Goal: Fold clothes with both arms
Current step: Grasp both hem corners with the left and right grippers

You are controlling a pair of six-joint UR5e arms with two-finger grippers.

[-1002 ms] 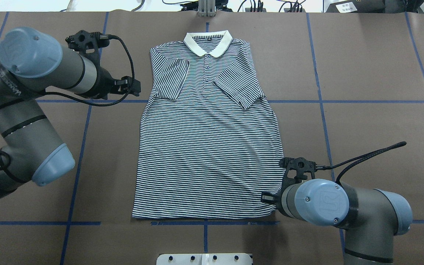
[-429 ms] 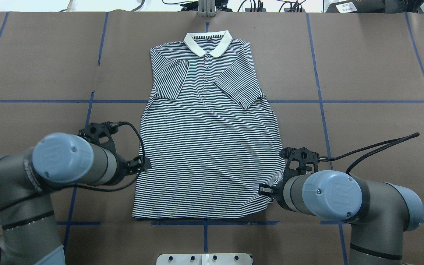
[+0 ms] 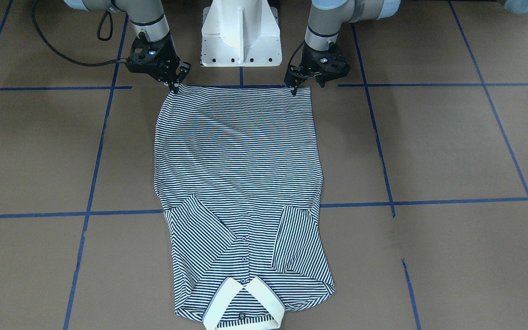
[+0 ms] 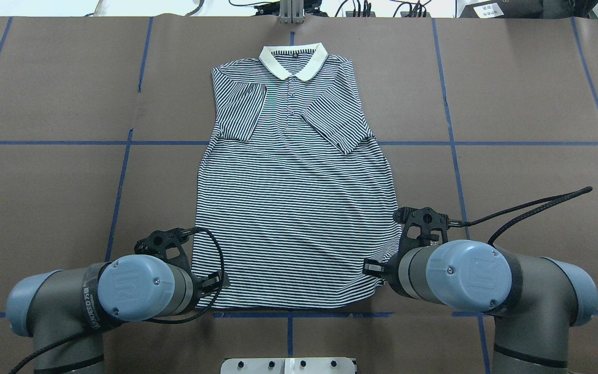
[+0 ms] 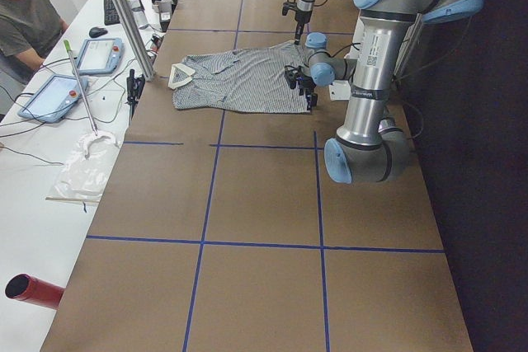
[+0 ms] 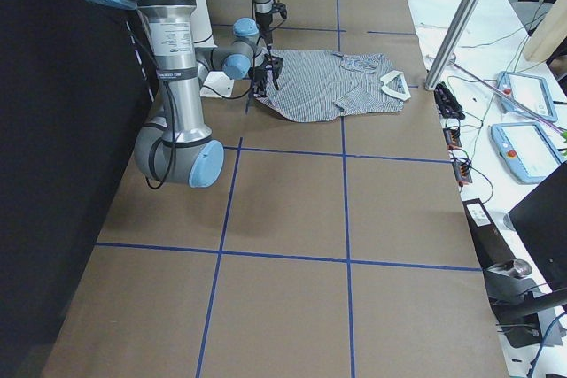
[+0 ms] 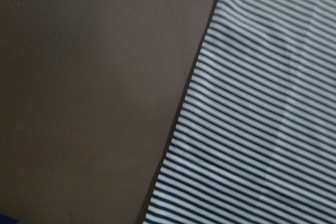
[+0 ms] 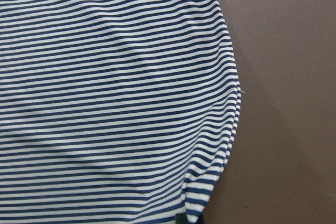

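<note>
The striped polo shirt (image 3: pixel 236 160) lies flat on the brown table, front up, with both sleeves folded in. Its cream collar (image 4: pixel 293 59) is at the far end and its hem is nearest the robot. My left gripper (image 3: pixel 294 88) is coming down just above the hem corner on its side, and its fingers look open. The fabric edge (image 7: pixel 178 129) there lies flat. At the other hem corner my right gripper (image 3: pixel 175 87) looks shut on the shirt, where the cloth (image 8: pixel 210 182) is bunched. In the overhead view the left arm (image 4: pixel 133 285) and right arm (image 4: pixel 454 275) hide both grippers.
The white pedestal base (image 3: pixel 240 34) stands just behind the hem, between the arms. Blue tape lines (image 4: pixel 449 143) grid the table. A person (image 5: pixel 25 22) sits at a side bench with tablets (image 5: pixel 99 55) beyond the collar end, near a metal post (image 6: pixel 461 15).
My left arm swung from beside the shirt's shoulder down to the near hem corner. The right arm shifted only slightly at its corner, and the hem there drew inward a little.
</note>
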